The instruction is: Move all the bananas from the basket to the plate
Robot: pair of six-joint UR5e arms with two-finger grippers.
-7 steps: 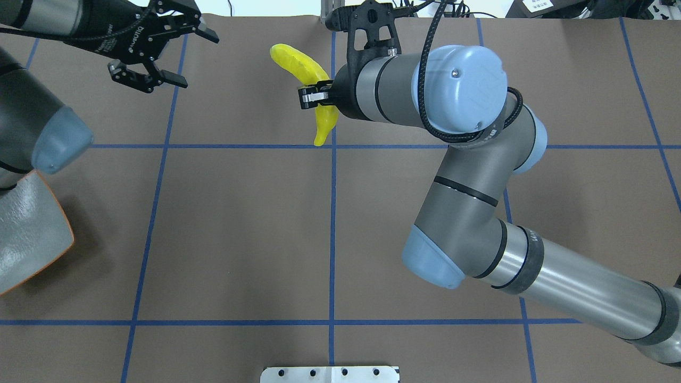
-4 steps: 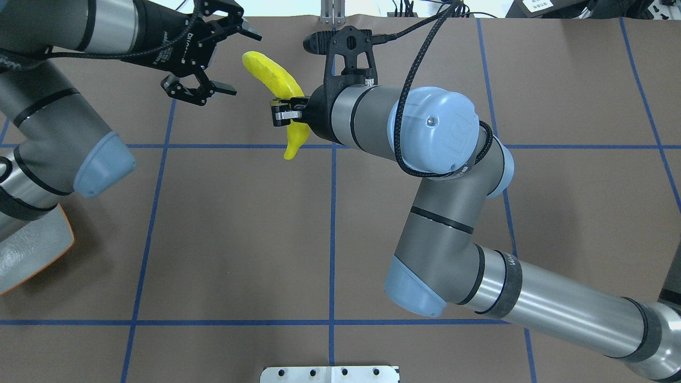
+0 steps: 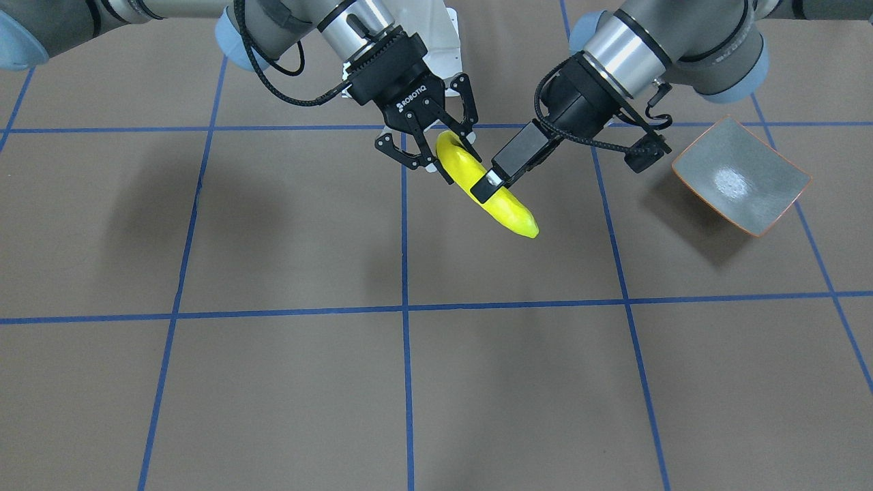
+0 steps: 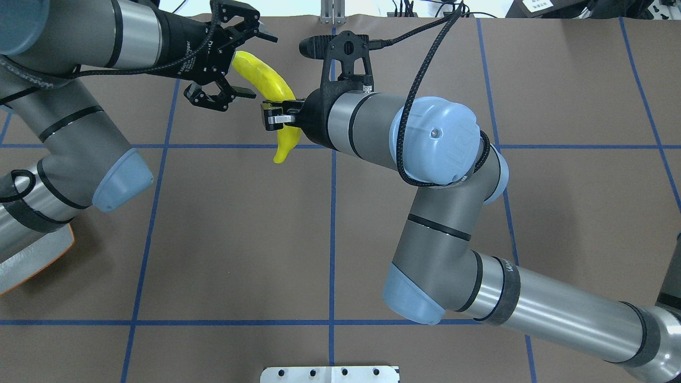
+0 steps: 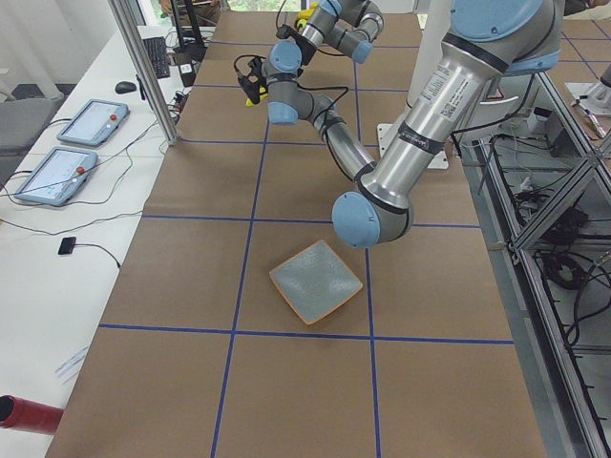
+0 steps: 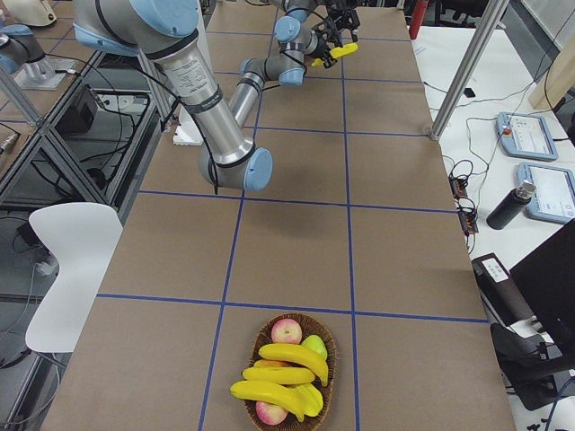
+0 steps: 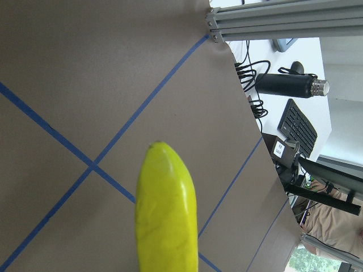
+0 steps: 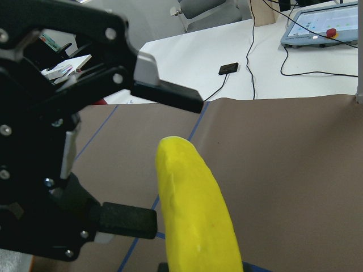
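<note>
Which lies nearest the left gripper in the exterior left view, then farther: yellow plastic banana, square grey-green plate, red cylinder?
1. Yellow plastic banana, tip within the open left gripper.
2. Square grey-green plate, mid-table, nearer the camera.
3. Red cylinder, at the view's bottom-left corner.

Silver-grey arm links (image 4: pixel 558 314), pale blue joint caps (image 4: pixel 433 138), braided black cables (image 4: pixel 421 58), black ROBOTIQ-marked end effector (image 3: pixel 442 145)

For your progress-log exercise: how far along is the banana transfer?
Done: nothing; the plate is empty. In hand: the right gripper holds one banana, its tip between the open fingers of the left gripper. To do: the other bananas lie in the wicker basket.
</note>
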